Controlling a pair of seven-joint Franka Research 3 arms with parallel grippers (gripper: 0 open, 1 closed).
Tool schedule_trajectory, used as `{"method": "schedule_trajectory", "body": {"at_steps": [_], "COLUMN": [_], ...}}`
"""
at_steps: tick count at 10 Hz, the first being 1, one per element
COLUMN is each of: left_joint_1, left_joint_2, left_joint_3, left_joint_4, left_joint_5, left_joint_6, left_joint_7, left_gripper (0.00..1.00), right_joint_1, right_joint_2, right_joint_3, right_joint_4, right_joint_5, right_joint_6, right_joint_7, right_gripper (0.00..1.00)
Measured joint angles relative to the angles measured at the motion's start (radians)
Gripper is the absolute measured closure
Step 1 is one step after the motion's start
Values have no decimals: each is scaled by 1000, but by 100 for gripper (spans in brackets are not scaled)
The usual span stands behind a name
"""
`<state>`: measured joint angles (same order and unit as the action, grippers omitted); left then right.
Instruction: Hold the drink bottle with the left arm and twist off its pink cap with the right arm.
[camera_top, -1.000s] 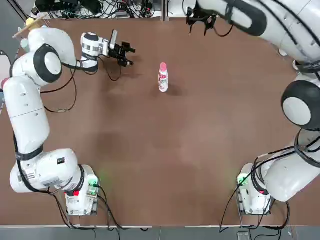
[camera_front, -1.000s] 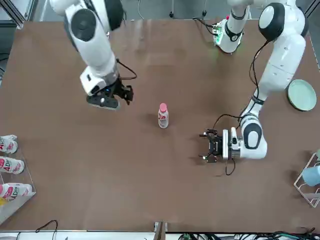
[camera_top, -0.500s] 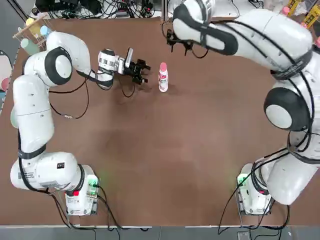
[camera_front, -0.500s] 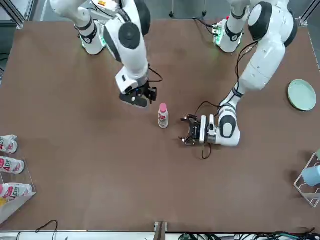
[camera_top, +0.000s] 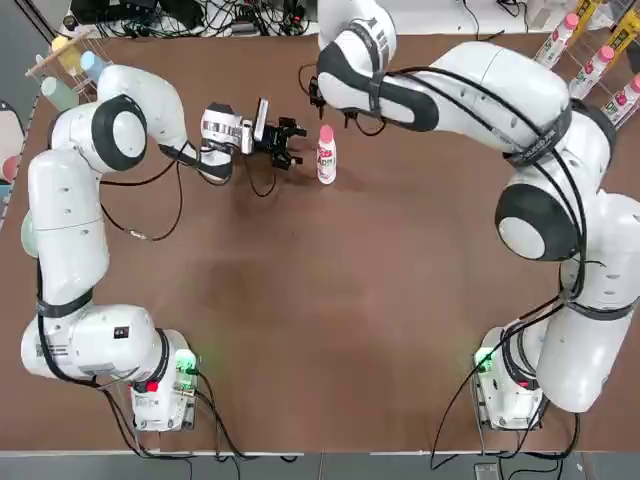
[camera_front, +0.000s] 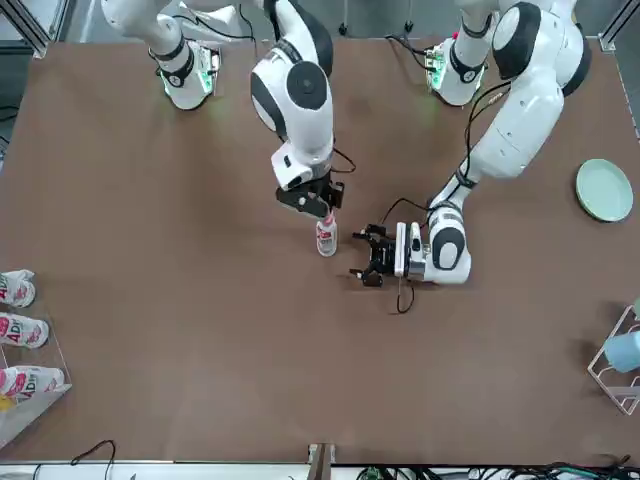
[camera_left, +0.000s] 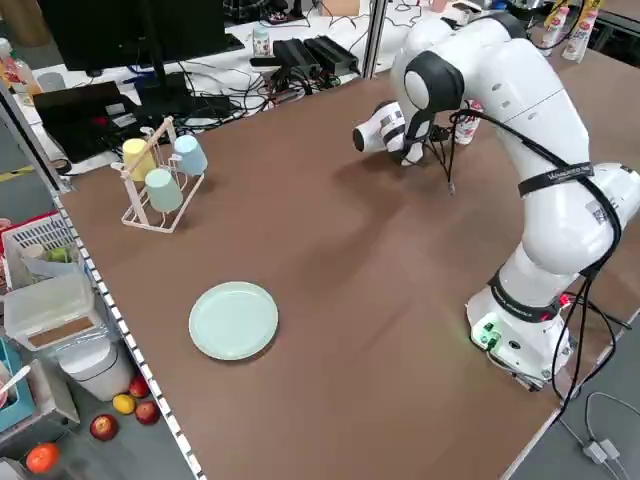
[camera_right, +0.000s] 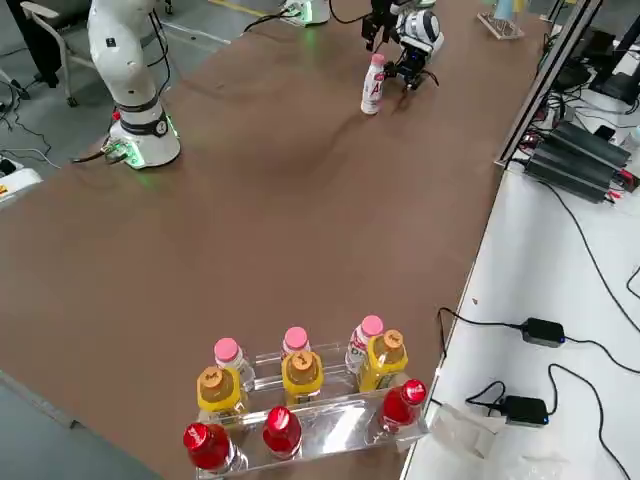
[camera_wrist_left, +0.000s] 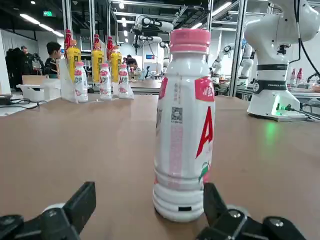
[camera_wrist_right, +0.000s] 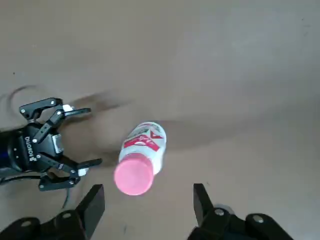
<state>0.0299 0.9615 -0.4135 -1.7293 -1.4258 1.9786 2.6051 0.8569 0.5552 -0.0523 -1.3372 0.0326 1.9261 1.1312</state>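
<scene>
Just before the gaping left pincer (camera_top: 291, 143), the slim white plastic drink bottle (camera_top: 326, 158) stands upright, round pink cap (camera_top: 326, 132) topmost; above it the right pincer (camera_front: 322, 205) hangs open.

1. You have a brown worktop (camera_top: 300, 320), and the two arm bases stand on its near edge, one toward each near corner.
2. The drink bottle (camera_top: 326, 158) stands upright on the worktop, near the middle of the far edge, with the pink cap (camera_top: 326, 132) on it.
3. A pale green plate (camera_front: 604, 189) lies flat near the left edge.
4. A rack with pastel cups (camera_left: 157, 176) stands at the far left corner.
5. A clear rack of bottles (camera_right: 300, 405) with pink, orange and red caps stands at the far right corner.
6. A black cable (camera_top: 135, 232) runs along the left arm.
</scene>
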Motion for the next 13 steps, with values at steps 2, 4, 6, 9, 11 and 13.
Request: {"method": "schedule_trajectory", "body": {"at_steps": [2,4,6,9,11,13], "left_joint_1": [-22,-58,-82,-109,-118,-133], "left_joint_2": [0,0,0,0,0,0], "left_joint_3": [-1,-1,-1,0,0,3], "left_joint_4": [0,0,-1,-1,-1,-1], "left_joint_5": [-36,-76,-106,-127,-136,-151], "left_joint_6": [-1,-1,-1,-1,-1,-1], "left_joint_7": [8,36,44,47,48,49], "left_gripper": [4,5,5,4,4,4], "right_joint_1": [16,24,24,25,33,37], "right_joint_2": [36,55,64,68,76,80], "right_joint_3": [0,-2,-3,-4,-4,-4], "right_joint_4": [26,36,37,37,37,37], "right_joint_5": [-2,-18,-21,-33,-35,-64], "right_joint_6": [3,3,3,3,13,24], "right_joint_7": [6,18,19,19,19,19], "right_gripper": [19,19,19,19,19,19]}}
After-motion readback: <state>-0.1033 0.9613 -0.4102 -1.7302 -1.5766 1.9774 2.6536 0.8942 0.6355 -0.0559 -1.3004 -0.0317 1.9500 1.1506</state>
